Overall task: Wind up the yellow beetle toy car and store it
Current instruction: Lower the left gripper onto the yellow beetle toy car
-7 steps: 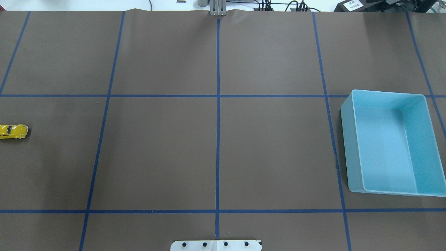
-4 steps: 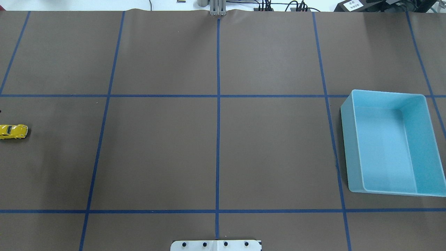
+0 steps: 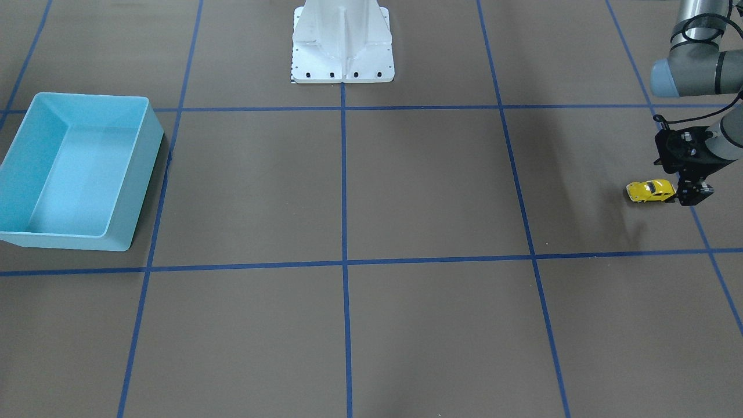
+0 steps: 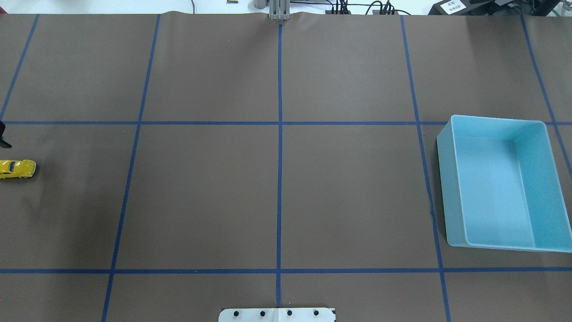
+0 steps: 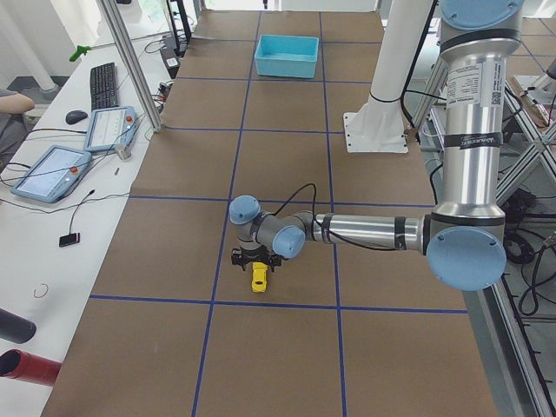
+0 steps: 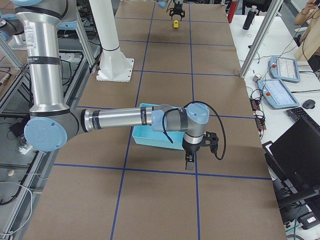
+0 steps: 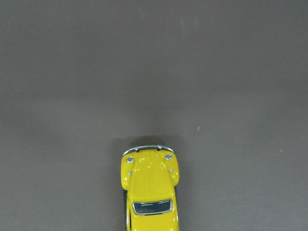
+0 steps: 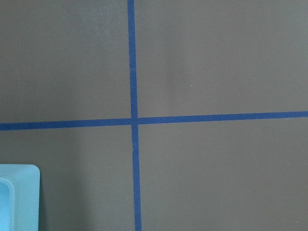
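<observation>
Exterior front-facing view: the car (image 3: 650, 191) is seen on its wheels on the bench (image 3: 435, 186), far to the robot's left, close to the left tool (image 3: 692, 194), whose jaws are open. The car is judged light, rigid and glossy-slippery, and is best pinched across its flanks.

The toy car (image 4: 18, 169) lies at the table's (image 4: 205, 197) left end, the bin (image 4: 450, 188) at its right.
</observation>
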